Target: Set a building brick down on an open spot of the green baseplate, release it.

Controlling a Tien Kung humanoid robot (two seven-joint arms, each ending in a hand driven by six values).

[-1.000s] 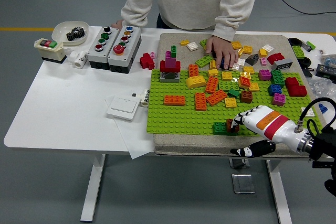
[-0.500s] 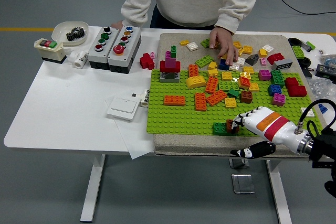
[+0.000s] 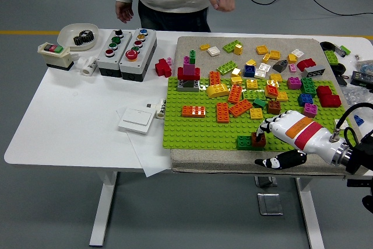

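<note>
White table [image 3: 76,115], green baseplate [image 3: 192,132] — small brown brick [image 3: 258,140] near its front edge, right hand [image 3: 278,127] fingertips at its top.

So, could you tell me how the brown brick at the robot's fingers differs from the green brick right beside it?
The two bricks differ mainly in colour. The brown brick sits at the fingertips of the right hand; the green brick lies just left of it, with no finger on it. Both rest near the front edge of the green baseplate, side by side.
</note>
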